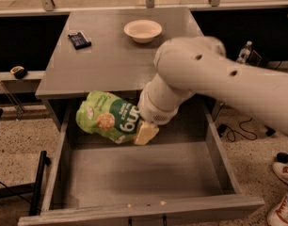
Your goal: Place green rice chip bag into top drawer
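The green rice chip bag [108,117] is crinkly bright green with white lettering and pale rice-cake pictures. It hangs on its side above the back left part of the open top drawer [134,180], just below the table's front edge. My gripper [145,128] is shut on the bag's right end, with one pale fingertip [146,133] showing below the bag. The big white arm reaches in from the right and hides the drawer's back right corner.
On the grey table top [120,55] stand a white bowl [142,30] at the back and a small dark packet [79,39] at the back left. A clear bottle [244,52] stands at the right, shoes [284,192] at the lower right.
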`<state>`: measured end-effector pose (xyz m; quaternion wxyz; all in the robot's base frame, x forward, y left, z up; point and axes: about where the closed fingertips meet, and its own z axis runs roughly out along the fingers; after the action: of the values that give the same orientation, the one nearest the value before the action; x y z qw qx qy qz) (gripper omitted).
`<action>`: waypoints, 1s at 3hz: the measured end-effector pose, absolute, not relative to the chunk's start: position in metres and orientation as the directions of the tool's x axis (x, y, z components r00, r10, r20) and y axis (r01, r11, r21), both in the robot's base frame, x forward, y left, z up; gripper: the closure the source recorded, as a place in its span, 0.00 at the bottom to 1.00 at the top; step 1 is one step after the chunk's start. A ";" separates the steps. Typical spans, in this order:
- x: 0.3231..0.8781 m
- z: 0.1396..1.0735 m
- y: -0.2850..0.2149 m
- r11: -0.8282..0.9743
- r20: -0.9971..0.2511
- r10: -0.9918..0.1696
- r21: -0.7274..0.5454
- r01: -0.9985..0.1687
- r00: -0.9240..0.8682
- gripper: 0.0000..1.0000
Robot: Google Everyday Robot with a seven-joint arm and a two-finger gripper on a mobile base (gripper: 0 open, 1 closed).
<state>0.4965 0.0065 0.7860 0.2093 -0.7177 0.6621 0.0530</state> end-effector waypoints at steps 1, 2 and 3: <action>0.491 0.697 0.008 -0.120 -0.281 -0.945 -0.176 -0.977 0.167 1.00; 0.484 0.639 0.013 -0.209 -0.251 -0.940 -0.112 -0.972 0.231 0.73; 0.484 0.639 0.013 -0.209 -0.251 -0.940 -0.112 -0.972 0.231 0.50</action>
<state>0.4840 0.0126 0.6391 0.1230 -0.7748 0.6168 0.0641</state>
